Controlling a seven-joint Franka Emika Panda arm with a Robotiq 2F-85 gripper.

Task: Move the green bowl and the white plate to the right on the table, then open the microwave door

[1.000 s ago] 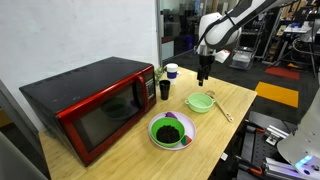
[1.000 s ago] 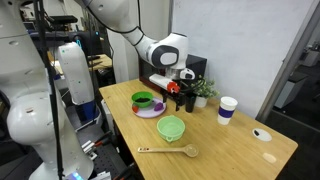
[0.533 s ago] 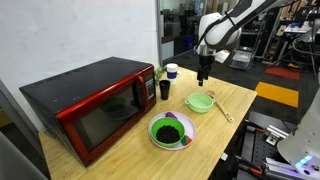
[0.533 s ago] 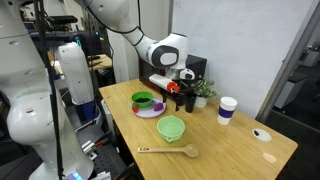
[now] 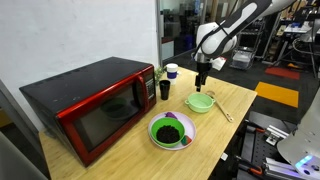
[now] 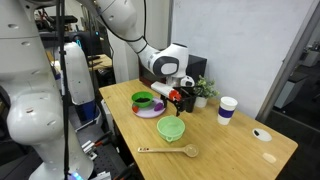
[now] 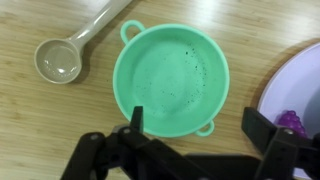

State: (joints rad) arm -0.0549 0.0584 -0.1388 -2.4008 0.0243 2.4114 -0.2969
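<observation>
The arm (image 5: pixel 226 28) has dropped lower; its empty, wide-open jaws hang above the green bowl (image 7: pixel 170 76), which sits slightly toward frame right.

The pale green round bowl (image 7: pixel 170 80) is hemmed on two sides: a beige wooden spoon (image 7: pixel 65 58) just beside one edge, a white-rimmed round plate (image 7: pixel 295 95) near the opposite edge. Bare light wooden tabletop (image 5: pixel 236 93) is left open on the bowl's side away from the large red microwave (image 5: pixel 90 105).
</observation>
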